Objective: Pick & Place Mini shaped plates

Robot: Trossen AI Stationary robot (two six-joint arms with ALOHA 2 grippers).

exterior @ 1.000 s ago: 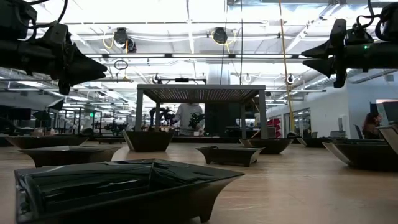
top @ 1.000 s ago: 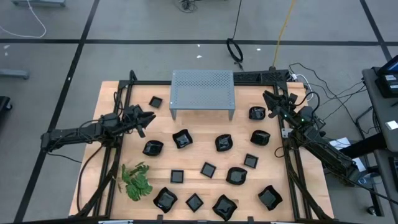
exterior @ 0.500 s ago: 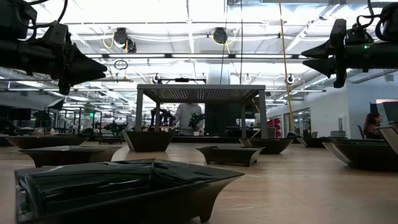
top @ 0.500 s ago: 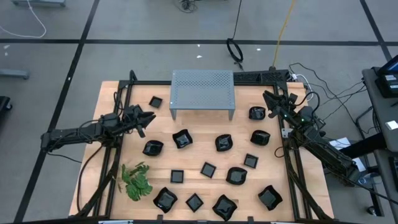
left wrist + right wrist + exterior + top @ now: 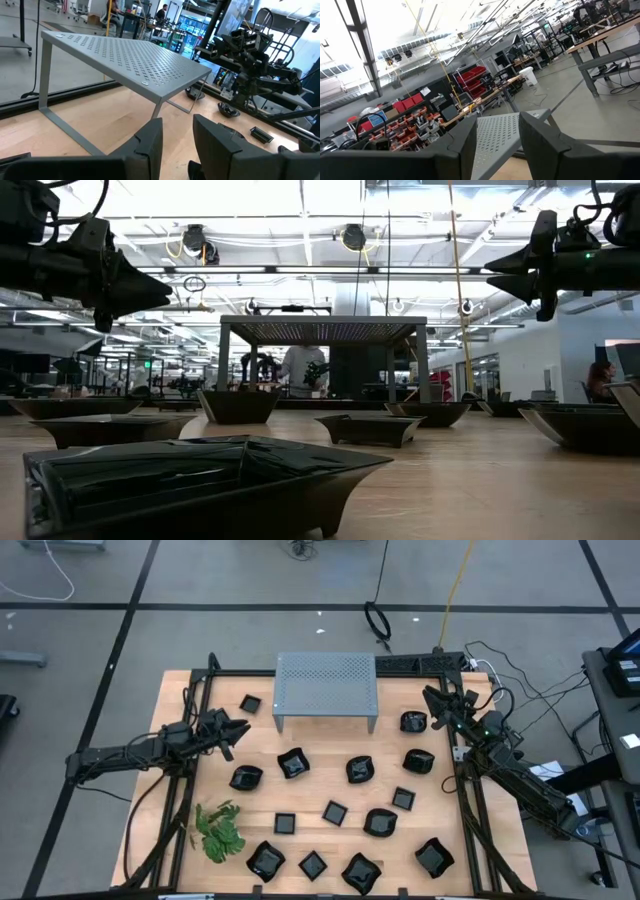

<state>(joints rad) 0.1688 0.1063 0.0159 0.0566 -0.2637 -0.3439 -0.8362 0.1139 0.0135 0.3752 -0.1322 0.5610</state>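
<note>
plates [image 5: 291,763] all lying untouched on table [image 5: 390,850]; left gripper [image 5: 238,729] and right gripper [image 5: 432,698] hovering, fingers parted, empty. next: picking 1 plate.

Honestly can't make out a single readable word, label, brand or number anywhere here. The shop background in the wrist views has bins and what look like signs, plus some lit screens, but any lettering on them is way too small and blurry to read.
</note>
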